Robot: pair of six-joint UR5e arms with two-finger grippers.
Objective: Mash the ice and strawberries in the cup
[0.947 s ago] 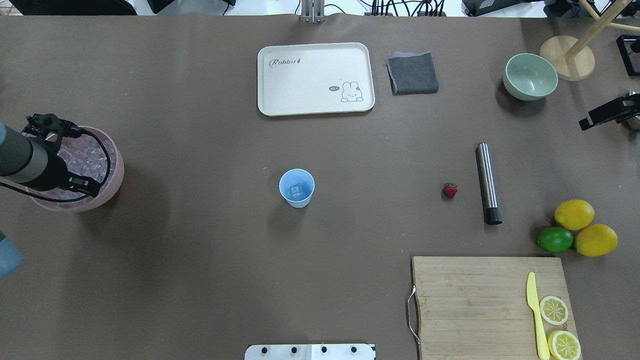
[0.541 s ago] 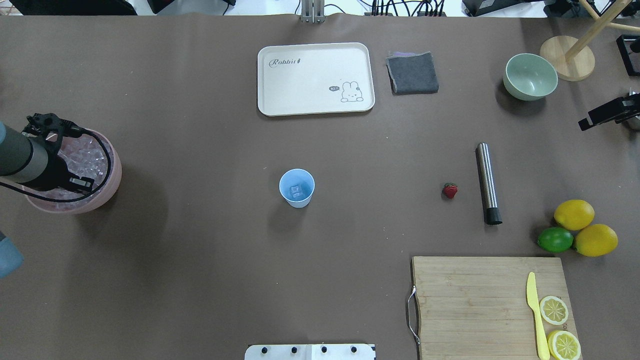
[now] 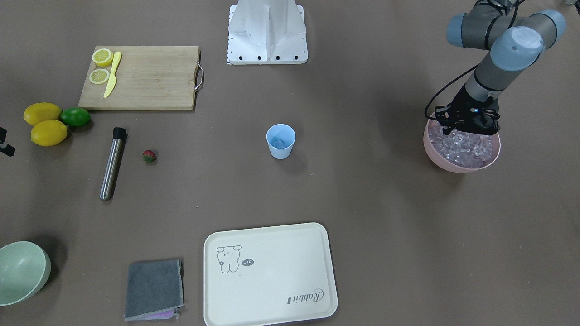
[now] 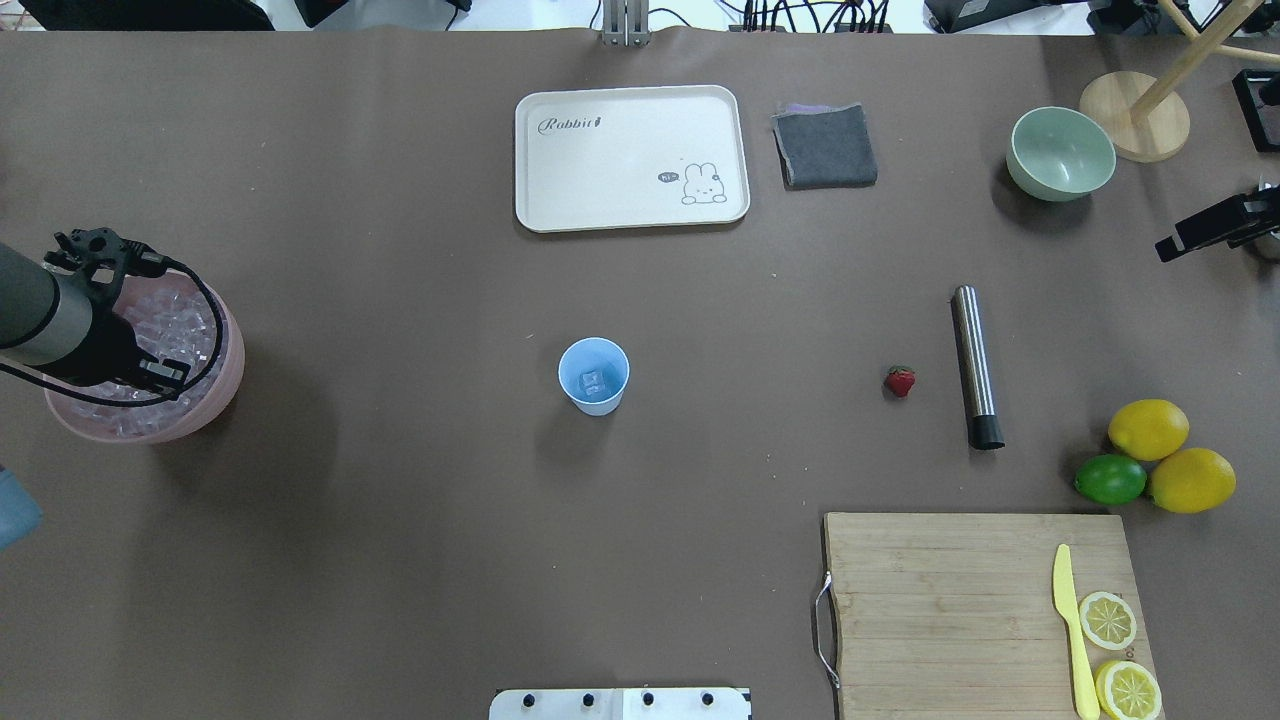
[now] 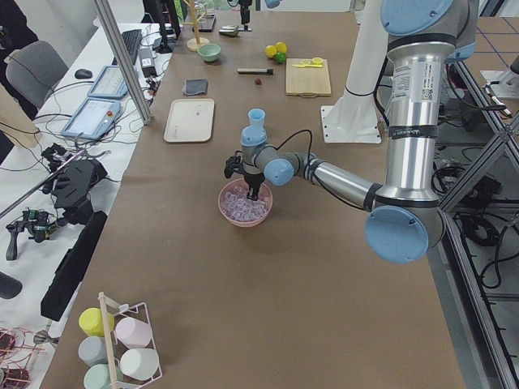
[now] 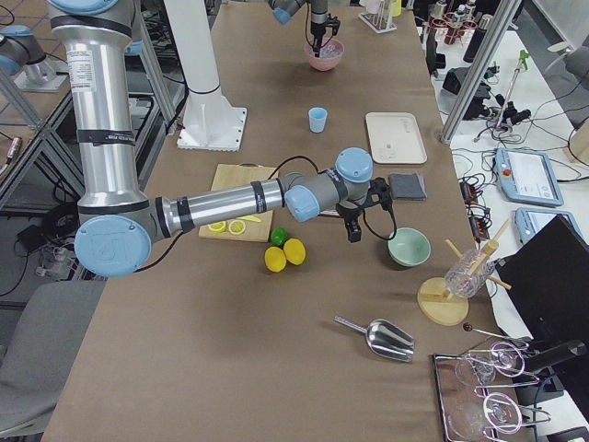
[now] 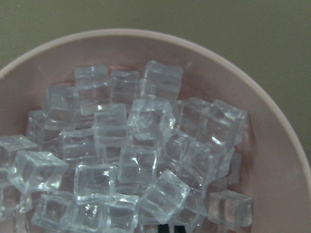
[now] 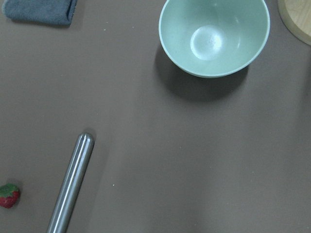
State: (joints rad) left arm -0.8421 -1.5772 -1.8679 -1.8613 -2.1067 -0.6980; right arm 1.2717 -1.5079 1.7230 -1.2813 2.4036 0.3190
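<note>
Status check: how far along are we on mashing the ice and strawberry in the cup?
Done: one ice cube sits in the blue cup. In hand: the left end effector is low over the pink bowl of ice; it grips no cube. Left: the strawberry lies on the table beside the metal muddler, both untouched, so adding fruit and mashing remain.

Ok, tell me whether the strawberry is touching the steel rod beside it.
Apart. The overhead view shows a strip of bare brown table between the strawberry and the steel rod; the front-facing view shows the same gap.
</note>
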